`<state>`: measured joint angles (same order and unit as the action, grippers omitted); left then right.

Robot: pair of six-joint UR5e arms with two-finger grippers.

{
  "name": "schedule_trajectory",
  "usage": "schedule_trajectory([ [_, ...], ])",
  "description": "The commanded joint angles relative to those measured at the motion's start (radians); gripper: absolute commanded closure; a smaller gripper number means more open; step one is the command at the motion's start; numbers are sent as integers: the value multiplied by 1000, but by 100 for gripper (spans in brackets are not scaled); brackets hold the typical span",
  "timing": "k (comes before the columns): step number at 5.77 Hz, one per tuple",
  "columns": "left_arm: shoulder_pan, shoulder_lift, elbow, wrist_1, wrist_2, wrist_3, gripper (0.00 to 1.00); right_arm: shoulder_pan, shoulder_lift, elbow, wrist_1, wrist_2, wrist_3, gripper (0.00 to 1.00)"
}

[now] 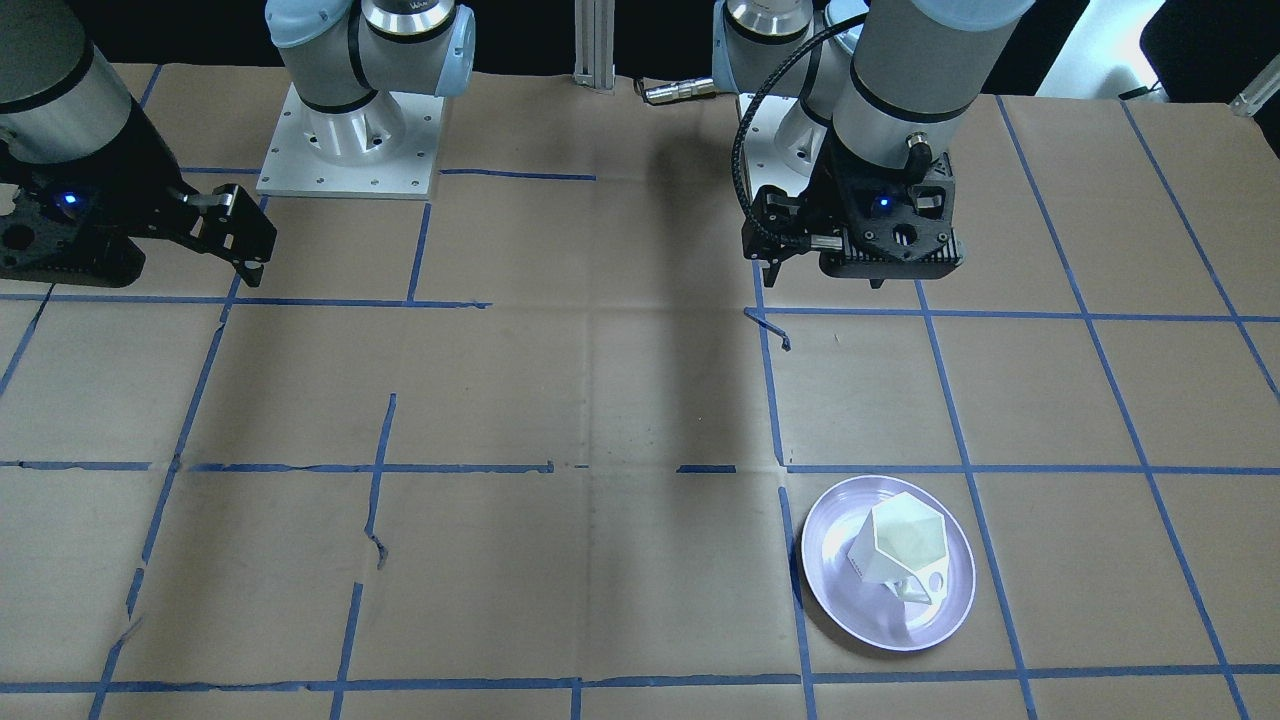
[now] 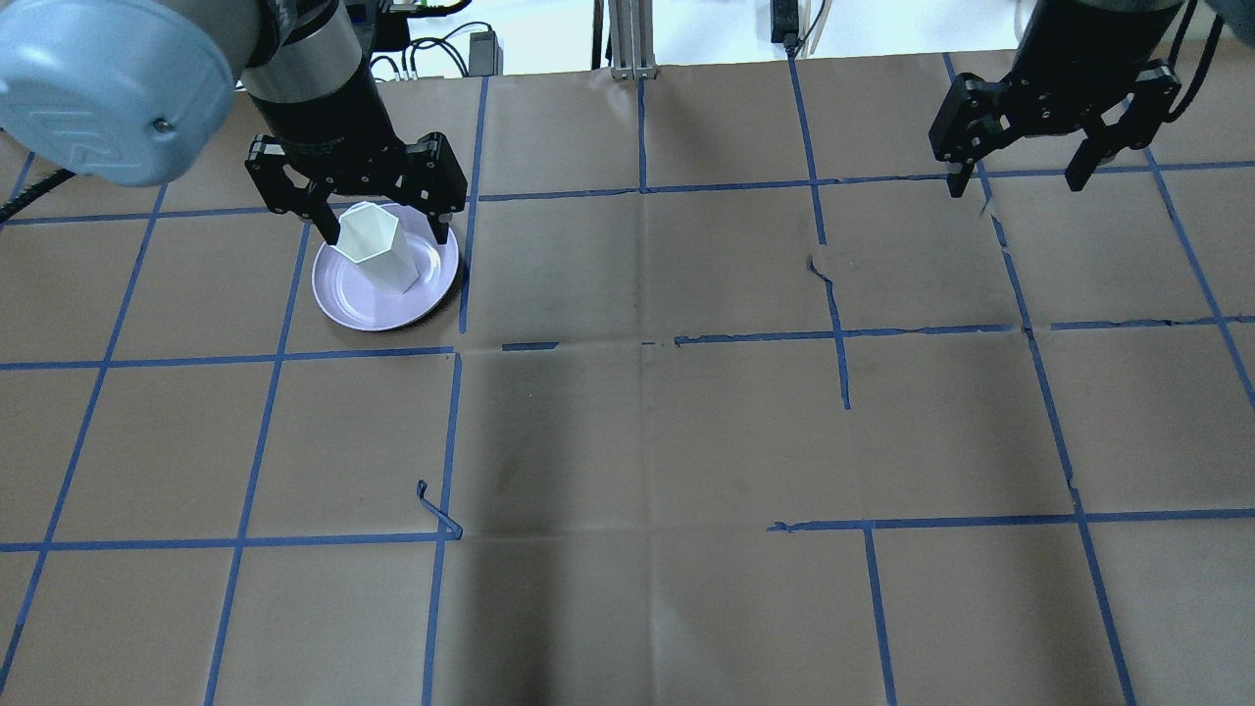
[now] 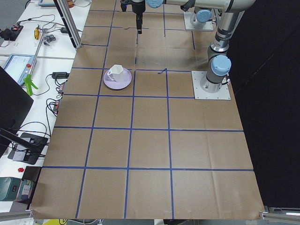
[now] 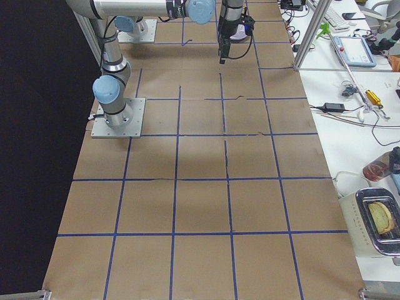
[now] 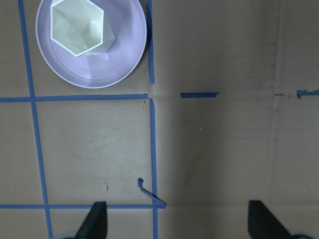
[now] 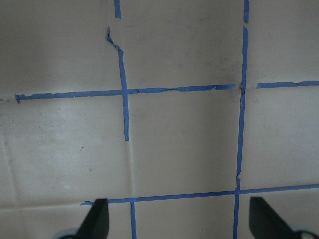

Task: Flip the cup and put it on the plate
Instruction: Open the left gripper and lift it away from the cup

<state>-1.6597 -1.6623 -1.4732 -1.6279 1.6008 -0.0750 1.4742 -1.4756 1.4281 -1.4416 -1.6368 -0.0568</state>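
On the plate (image 1: 830, 565) sits the cup (image 1: 900, 545), which looks hard, slick and breakable, best held by its sides; left claw (image 5: 179, 221) and right claw (image 2: 1017, 181) gape wide, empty.

Surface (image 2: 627, 441): brown paper, gridded with blue tape (image 2: 245, 541).
Tape end (image 2: 438, 512): curled up off the grid.
Side bench (image 4: 350, 156): cables.

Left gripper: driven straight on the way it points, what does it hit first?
Probably the brown paper tabletop, near a blue tape crossing. The open left gripper points down at bare paper; the white faceted cup on the round lavender plate sits off to one side.
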Motion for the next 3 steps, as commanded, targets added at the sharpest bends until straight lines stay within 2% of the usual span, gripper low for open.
schedule_trajectory([
  [1,5,9,-6,-4,4,3,1,0,0,0,1,0,0,0],
  [3,6,16,-9,-4,4,3,1,0,0,0,1,0,0,0],
])
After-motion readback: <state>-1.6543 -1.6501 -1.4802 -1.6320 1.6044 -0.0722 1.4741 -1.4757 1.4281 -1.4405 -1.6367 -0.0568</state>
